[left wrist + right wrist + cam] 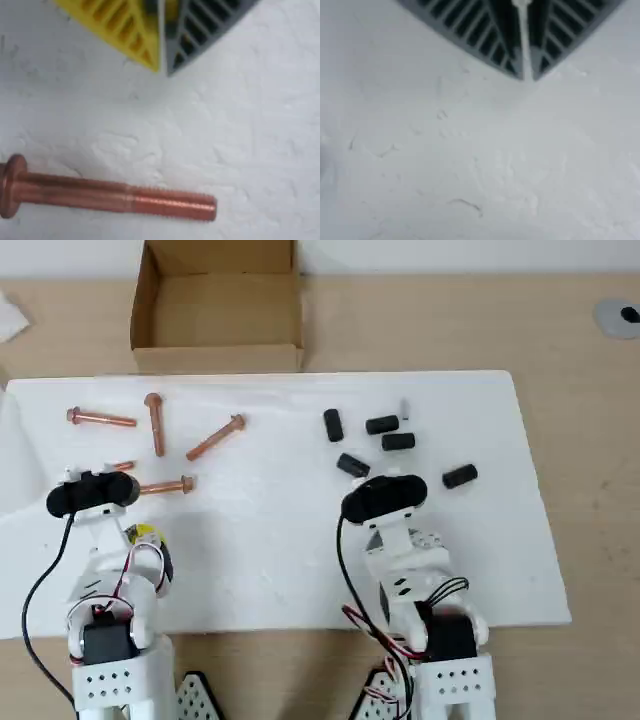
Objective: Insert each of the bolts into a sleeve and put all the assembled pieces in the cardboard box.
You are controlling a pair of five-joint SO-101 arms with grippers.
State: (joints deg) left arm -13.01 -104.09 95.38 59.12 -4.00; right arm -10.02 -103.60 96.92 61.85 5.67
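Several copper bolts lie loose on the left of the white mat point(270, 540), among them a bolt point(216, 437) and a bolt point(165, 485) beside the left arm point(95, 494). Several black sleeves sit at the mat's right, such as a sleeve point(333, 425) and a sleeve point(460, 477). The cardboard box point(145, 310) stands open beyond the mat. My left gripper point(162, 67) is shut on nothing, just above the mat, with one bolt point(110, 195) lying a short way from its tips. My right gripper point(525, 75) is shut on nothing over bare mat, and the right arm point(385, 495) is just short of the sleeves.
The mat lies on a wooden table point(580, 420). A grey round fitting point(617, 317) sits at the table's far right. A white scrap point(10, 315) shows at the far left edge. Cables point(45, 580) trail from both arms toward the front.
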